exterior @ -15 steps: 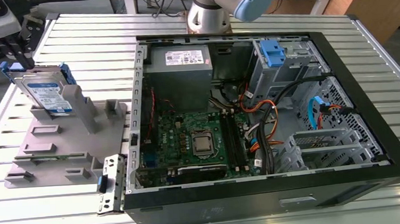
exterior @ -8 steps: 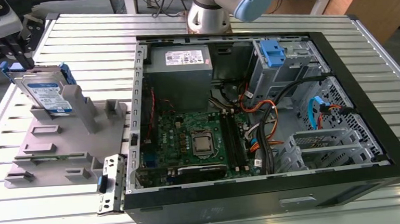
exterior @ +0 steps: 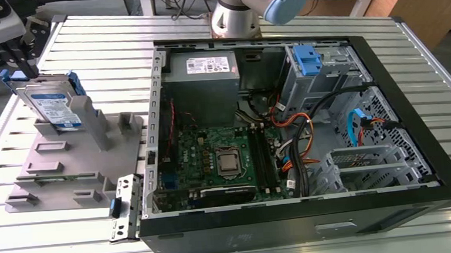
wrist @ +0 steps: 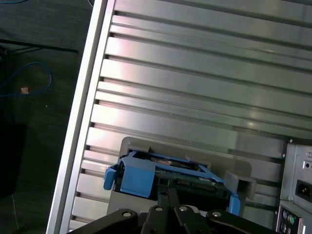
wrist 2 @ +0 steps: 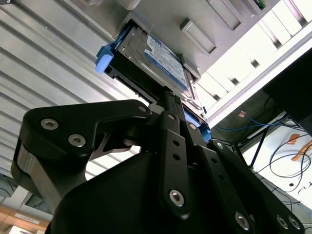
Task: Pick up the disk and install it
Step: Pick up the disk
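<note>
The disk (exterior: 52, 107) stands on edge in a slot of the grey fixture (exterior: 63, 166), at the exterior view's left. It is silver with a white-and-blue label and a blue carrier frame. My gripper (exterior: 27, 69) hangs right over the disk's upper edge, near the blue carrier end. Both wrist views show the black fingers drawn together, with the gripper (wrist 2: 168, 95) at the top edge of the disk (wrist 2: 165, 61). In the first wrist view the gripper (wrist: 168, 187) sits over the middle of the disk (wrist: 165, 170). Whether the tips touch it is hidden.
An open computer case (exterior: 439, 166) lies at the exterior view's right, holding a motherboard (exterior: 219, 156), a grey power supply (exterior: 202, 66), cables and a drive cage with a blue latch (exterior: 306, 60). The ribbed metal table (exterior: 95, 34) runs under everything. The arm's base (exterior: 238, 11) stands behind the case.
</note>
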`<state>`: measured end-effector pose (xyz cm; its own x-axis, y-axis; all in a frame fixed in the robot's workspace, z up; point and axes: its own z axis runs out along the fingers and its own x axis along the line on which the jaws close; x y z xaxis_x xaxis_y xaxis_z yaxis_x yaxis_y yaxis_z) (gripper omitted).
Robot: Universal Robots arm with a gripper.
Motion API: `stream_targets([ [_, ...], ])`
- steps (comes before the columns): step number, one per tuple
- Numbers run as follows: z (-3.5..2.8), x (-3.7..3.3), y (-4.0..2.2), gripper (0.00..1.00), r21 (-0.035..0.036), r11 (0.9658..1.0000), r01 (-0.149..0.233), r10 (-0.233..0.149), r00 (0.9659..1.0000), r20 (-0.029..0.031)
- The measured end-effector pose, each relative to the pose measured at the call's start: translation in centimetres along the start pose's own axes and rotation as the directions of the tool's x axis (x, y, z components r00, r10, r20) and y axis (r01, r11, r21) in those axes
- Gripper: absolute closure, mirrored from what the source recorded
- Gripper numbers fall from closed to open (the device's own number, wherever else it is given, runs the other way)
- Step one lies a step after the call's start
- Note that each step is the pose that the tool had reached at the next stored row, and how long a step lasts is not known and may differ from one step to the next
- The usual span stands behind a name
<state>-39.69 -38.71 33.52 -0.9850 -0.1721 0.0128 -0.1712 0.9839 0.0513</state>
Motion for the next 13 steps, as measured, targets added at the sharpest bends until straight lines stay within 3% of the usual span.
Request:
stream_targets([
  [7,0.0,0.0,0.0,0.89,0.0006,0.9993,0.037,-0.037,0.9993,-0.002],
  [13,0.0,0.0,0.0,0.89,0.0011,0.9943,0.106,-0.106,0.9943,-0.0056],
])
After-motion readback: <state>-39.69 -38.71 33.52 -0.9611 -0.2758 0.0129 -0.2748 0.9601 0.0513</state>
